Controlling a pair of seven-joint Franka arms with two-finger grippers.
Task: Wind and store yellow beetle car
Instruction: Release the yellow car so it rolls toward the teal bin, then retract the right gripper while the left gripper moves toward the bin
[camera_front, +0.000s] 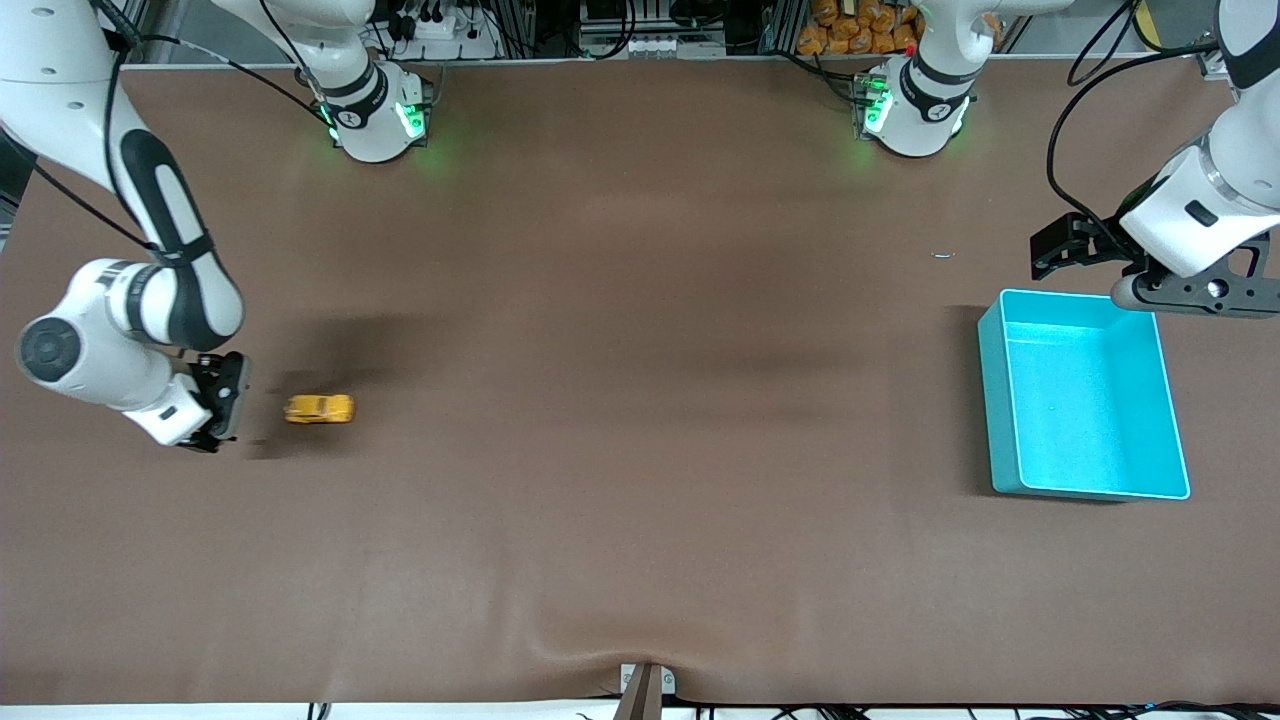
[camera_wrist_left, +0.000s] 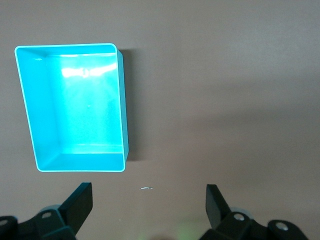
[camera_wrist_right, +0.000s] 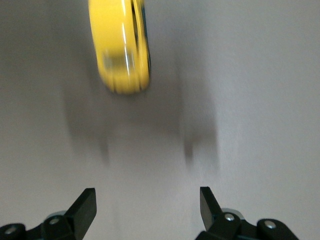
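Yellow and rounded, the tiny plastic beetle car (camera_front: 319, 409) sits free on the brown worktop (camera_front: 620, 400) at the right arm's end, just beside the right end effector (camera_front: 222, 400), fingers spread and empty; the left end effector (camera_front: 1062, 245), also spread, waits above the open turquoise plastic bin (camera_front: 1000, 420)

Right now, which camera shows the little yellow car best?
The front view: the whole yellow car shows on the brown table, just off the open right gripper. The right wrist view catches it closer but blurred and cut off at the picture's edge. The left wrist view shows only the turquoise bin, no car.
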